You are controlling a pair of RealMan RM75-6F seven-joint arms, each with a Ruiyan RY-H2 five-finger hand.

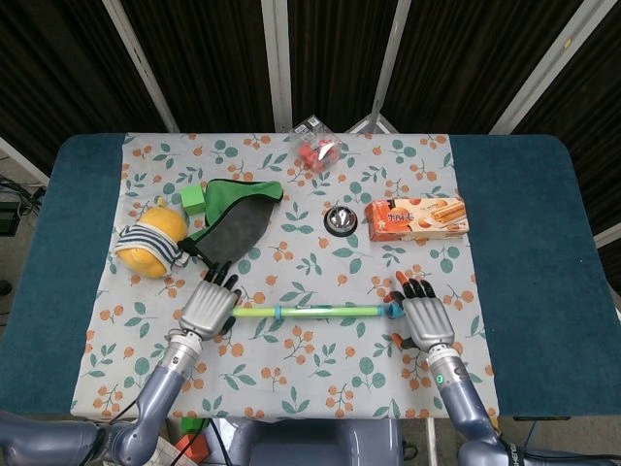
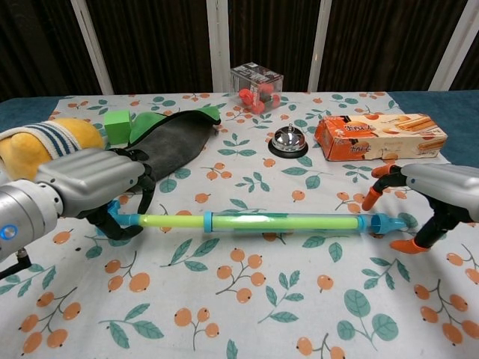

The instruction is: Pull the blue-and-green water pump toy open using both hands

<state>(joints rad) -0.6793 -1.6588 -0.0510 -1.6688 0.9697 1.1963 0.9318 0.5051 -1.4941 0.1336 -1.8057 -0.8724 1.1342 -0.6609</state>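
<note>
The blue-and-green water pump toy (image 1: 310, 312) (image 2: 277, 221) lies flat across the floral cloth near the front edge, with a pale green rod showing left of its clear tube. My left hand (image 1: 209, 306) (image 2: 90, 187) grips the toy's blue left end, fingers curled around the handle. At the blue right tip, my right hand (image 1: 427, 318) (image 2: 438, 187) arches over it with its orange-tipped fingers (image 2: 372, 197) spread on either side and not closed on it.
Behind the toy stand an orange biscuit box (image 1: 417, 218), a silver call bell (image 1: 339, 219) and a clear box of red pieces (image 1: 315, 146). A green-and-black pouch (image 1: 233, 218), a green cube (image 1: 194, 199) and a yellow striped plush (image 1: 153, 238) lie at back left.
</note>
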